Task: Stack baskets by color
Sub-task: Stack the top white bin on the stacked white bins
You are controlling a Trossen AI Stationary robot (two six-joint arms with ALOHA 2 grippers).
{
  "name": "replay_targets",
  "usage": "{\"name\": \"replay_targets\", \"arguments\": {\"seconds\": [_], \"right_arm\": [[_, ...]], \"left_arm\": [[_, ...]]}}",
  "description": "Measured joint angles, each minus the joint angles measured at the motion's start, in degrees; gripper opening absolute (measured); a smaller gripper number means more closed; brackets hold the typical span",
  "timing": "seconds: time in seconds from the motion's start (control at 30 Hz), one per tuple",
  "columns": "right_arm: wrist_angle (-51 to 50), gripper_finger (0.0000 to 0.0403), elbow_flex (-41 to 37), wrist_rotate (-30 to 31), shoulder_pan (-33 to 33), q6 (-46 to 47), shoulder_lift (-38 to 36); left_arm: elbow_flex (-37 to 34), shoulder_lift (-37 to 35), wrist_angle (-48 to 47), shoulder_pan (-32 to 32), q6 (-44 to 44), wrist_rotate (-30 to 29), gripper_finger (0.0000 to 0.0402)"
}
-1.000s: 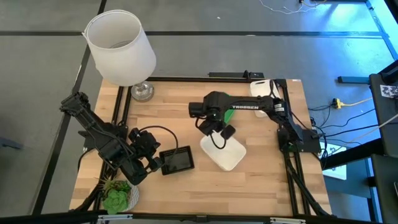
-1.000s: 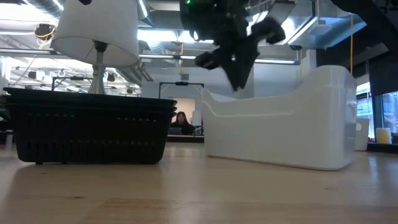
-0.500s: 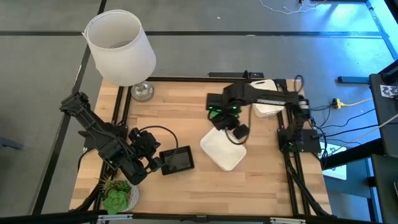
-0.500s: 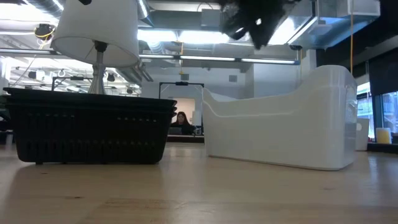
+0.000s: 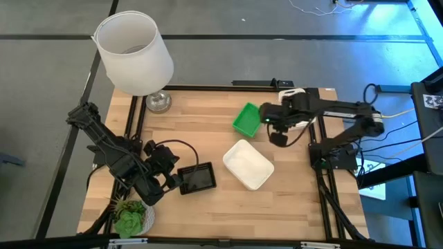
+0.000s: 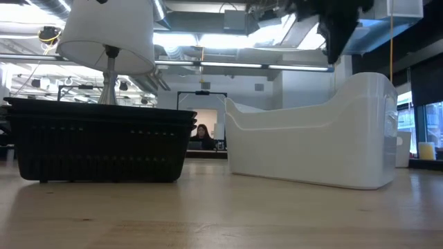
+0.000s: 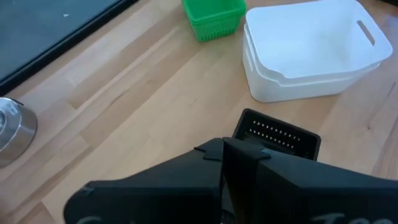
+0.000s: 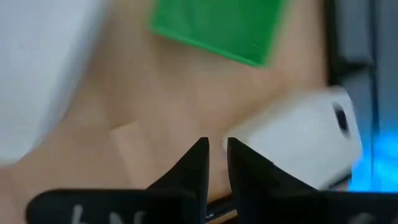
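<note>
Two white baskets [image 5: 248, 164] sit nested on the table's middle; the nesting shows in the left wrist view [image 7: 311, 53]. A green basket [image 5: 246, 119] stands farther back. Another white basket [image 5: 296, 98] lies at the far right corner, partly under my right arm. A black basket [image 5: 198, 178] rests on the near left. My right gripper [image 5: 278, 135] hangs above the table between the green basket and the corner one, its fingers [image 8: 215, 149] a narrow gap apart, with nothing between them. My left gripper [image 5: 174, 182] is shut just left of the black basket [image 7: 277, 133].
A large white lamp [image 5: 134, 52] stands at the far left corner, with its metal foot [image 7: 12, 129] on the wood. A potted plant [image 5: 129, 221] sits at the near left corner. Bare wood lies along the near edge, in front of the baskets [image 6: 221, 214].
My right gripper has risen from near the white stack and swung toward the table's far right, rolling its wrist as it went. The green basket, hidden under the arm before, now shows. The white stack has stayed where it was.
</note>
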Motion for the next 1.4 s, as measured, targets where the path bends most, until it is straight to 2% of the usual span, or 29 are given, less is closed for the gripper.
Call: {"name": "replay_targets", "arguments": {"seconds": [0.1,0.2,0.37,0.9,1.03,1.4], "right_arm": [[0.45,0.0057,-4.10,5.46,-0.15,12.92,-3.24],[0.67,0.0057,-6.95,7.30,-0.17,23.25,-4.76],[1.28,0.0057,-9.72,7.32,-1.26,27.85,-4.56],[2.34,0.0023,-10.72,7.15,-7.17,26.38,-4.52],[2.69,0.0041,-10.72,6.04,-9.95,26.36,-4.50],[8.30,0.0131,-10.72,5.30,-19.22,26.42,-4.50]], "left_arm": [[0.00,0.00,0.06,0.08,0.19,0.00,0.0000],[0.00,0.00,0.27,0.52,0.20,0.08,0.0000],[0.00,0.00,0.25,1.34,0.23,0.09,0.0000],[0.00,0.00,5.13,3.61,10.47,0.20,0.0000],[0.00,0.00,5.30,4.23,11.81,0.24,0.0000],[0.00,0.00,5.26,4.63,12.33,0.69,0.0000]]}}
